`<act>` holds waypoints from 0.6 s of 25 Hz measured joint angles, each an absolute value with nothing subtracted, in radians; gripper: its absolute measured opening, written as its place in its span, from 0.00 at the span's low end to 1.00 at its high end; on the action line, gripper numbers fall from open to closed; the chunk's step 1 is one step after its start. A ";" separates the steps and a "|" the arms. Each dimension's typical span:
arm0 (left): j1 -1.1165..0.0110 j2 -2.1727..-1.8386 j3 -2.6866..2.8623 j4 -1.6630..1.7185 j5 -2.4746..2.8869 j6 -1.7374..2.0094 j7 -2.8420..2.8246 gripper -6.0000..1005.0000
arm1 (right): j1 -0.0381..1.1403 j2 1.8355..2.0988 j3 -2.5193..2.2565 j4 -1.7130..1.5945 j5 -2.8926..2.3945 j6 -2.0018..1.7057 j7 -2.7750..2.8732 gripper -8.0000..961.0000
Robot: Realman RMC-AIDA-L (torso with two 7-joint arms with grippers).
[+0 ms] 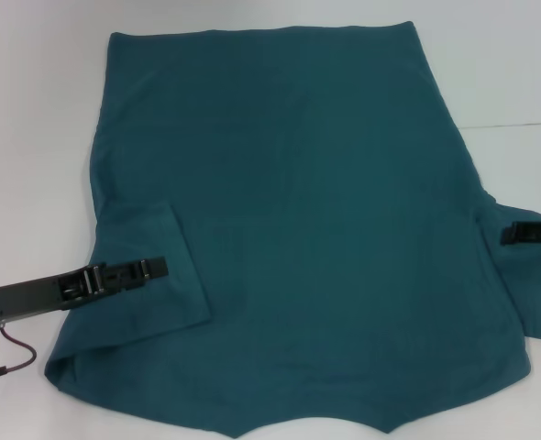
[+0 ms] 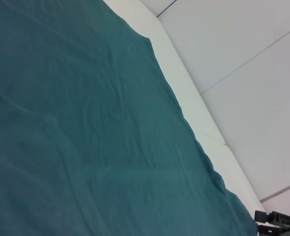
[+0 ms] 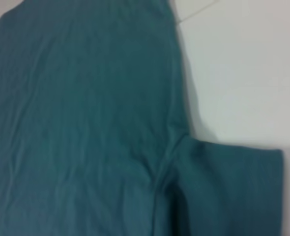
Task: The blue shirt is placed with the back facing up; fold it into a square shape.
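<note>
Shirt (image 1: pixel 307 229) lies flat on the table (image 1: pixel 32 92), left sleeve folded in. My left claw (image 1: pixel 156 268) is over that sleeve at 8 o'clock, my right claw (image 1: pixel 509 235) at the shirt's 3 o'clock edge. Can't tell the left claw's opening; right claw is open.

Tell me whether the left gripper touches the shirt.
Cannot tell. In the head view the left gripper lies over the shirt's folded sleeve, but no view shows contact or gap.

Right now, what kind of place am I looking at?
Probably a robot test bench: a blue shirt spread on a plain white table, with the left gripper and right gripper at its sleeves.
</note>
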State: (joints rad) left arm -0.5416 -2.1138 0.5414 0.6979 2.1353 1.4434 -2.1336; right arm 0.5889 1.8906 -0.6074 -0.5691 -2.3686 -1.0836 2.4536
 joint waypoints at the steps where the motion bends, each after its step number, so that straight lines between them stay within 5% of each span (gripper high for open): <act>1: -0.541 -2.114 0.541 0.698 2.135 1.443 -2.134 0.63 | 0.592 1.891 -0.607 -0.569 -2.368 -1.084 2.453 0.95; 15: -0.541 -2.114 0.542 0.698 2.135 1.442 -2.132 0.63 | 0.591 1.891 -0.604 -0.578 -2.284 -1.152 2.417 0.95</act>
State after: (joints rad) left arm -0.5415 -2.1138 0.5415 0.6979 2.1353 1.4418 -2.1325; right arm 0.5913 1.8905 -0.6044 -0.5782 -2.2842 -1.1524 2.4170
